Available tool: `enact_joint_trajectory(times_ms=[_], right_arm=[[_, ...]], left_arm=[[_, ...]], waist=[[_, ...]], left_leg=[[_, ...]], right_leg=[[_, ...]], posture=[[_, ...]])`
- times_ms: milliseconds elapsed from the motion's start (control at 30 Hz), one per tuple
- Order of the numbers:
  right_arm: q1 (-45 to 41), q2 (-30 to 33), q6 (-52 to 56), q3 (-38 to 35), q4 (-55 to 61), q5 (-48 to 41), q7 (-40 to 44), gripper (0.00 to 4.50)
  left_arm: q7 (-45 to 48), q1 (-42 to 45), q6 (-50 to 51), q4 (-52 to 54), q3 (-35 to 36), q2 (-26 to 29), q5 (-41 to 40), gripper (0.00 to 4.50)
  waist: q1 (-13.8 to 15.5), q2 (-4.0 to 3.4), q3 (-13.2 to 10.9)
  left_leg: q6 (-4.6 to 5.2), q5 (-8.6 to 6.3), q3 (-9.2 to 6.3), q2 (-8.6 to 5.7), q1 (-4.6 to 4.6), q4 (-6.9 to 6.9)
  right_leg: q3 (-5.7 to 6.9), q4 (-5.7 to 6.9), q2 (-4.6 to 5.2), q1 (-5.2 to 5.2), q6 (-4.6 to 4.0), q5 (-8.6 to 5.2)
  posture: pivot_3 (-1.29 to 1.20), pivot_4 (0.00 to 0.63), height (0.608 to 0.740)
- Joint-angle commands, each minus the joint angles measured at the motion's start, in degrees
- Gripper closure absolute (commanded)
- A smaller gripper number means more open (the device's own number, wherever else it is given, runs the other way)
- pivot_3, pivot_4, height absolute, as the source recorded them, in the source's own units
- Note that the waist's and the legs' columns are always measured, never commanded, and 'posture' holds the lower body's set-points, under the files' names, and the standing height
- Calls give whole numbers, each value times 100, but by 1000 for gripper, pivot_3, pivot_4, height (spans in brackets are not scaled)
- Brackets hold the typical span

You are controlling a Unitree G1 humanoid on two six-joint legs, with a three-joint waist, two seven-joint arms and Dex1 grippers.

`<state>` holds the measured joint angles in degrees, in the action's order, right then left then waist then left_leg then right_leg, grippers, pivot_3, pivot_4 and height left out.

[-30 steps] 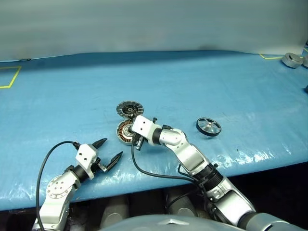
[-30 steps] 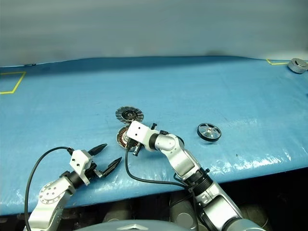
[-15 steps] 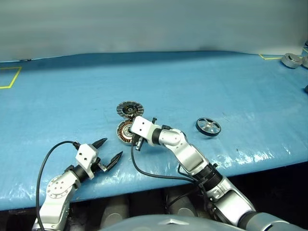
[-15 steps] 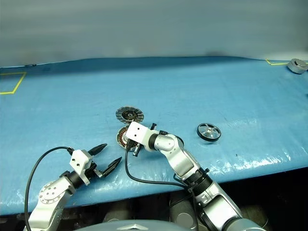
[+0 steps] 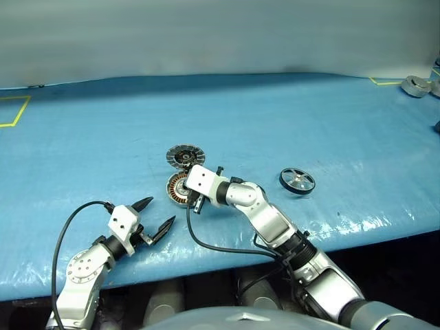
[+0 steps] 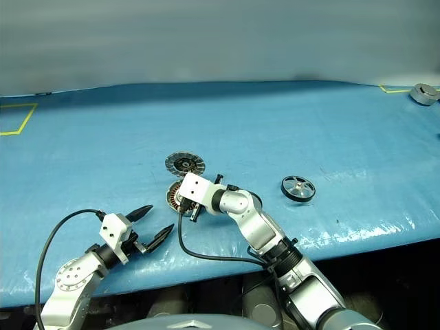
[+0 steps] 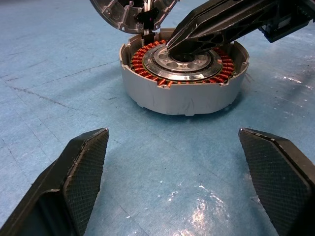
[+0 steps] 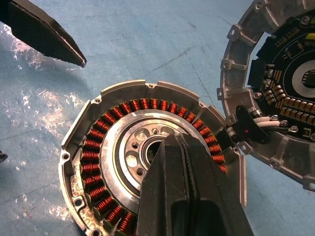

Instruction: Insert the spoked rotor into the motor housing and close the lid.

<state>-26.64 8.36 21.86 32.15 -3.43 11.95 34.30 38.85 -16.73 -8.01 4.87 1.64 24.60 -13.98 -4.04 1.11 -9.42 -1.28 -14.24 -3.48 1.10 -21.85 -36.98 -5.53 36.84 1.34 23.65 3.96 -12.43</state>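
Nothing has moved since the earlier frame: the right fingers (image 8: 189, 196), pressed together, rest over the motor housing (image 5: 177, 187) hub. The spoked rotor (image 5: 298, 181) lies at three o'clock on the tabletop (image 5: 289, 117), nearer the right arm; left fingers (image 5: 155, 217) spread, empty.

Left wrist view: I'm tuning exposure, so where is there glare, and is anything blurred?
Left wrist view: white glare on the wrinkled blue table cover between the two black fingers; the round grey motor housing with copper windings is sharp. Left eye view: a glossy sheen along the cover's near edge.
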Motion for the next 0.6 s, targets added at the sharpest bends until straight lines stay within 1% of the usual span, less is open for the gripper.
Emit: enact_joint_trajectory(times_ms=[33, 167, 300, 367, 433, 600], right_arm=[[25, 59, 143, 225, -206, 141, 177, 4483], [65, 86, 130, 208, -89, 159, 227, 4483], [157, -5, 33, -147, 365, -70, 94, 4483], [237, -129, -252, -461, 794, -448, 100, 4483], [312, -200, -214, -724, 1208, -740, 82, 4483], [446, 60, -54, -1013, 1754, -874, 74, 4483]], left_arm=[[-22, 5, -142, 61, 21, -46, 21, 0], [-34, -21, -157, 64, 31, -69, 29, 0], [-33, -32, -158, 69, 31, -77, 26, 0], [-22, -27, -155, 64, 24, -75, 25, 0], [-5, -5, -150, 44, 11, -72, 24, 0], [40, 84, -140, -11, -24, -72, 21, 0]], waist=[[-1, 0, 0], [0, 0, 0], [8, -1, -1], [15, 1, -2], [16, -1, -9], [15, -2, -10]], left_leg=[[0, 0, 0, 0, 0, 0], [0, 0, 0, 0, 0, 2], [0, 0, 0, 0, -2, 3], [0, 0, 0, 0, -11, 2], [0, 0, -2, -1, -23, 2], [0, 0, -4, -1, -35, 1]], right_leg=[[0, 0, 0, 0, 0, 0], [0, 0, 0, 1, -1, 0], [0, -1, 0, 3, -1, -1], [0, -2, 1, 10, -1, 0], [1, -3, 1, 19, 0, 0], [4, -3, 0, 31, 1, 1]], posture=[[0, 150, 740], [0, 150, 740], [0, 150, 740], [0, 150, 740], [0, 150, 740], [0, 150, 740]])
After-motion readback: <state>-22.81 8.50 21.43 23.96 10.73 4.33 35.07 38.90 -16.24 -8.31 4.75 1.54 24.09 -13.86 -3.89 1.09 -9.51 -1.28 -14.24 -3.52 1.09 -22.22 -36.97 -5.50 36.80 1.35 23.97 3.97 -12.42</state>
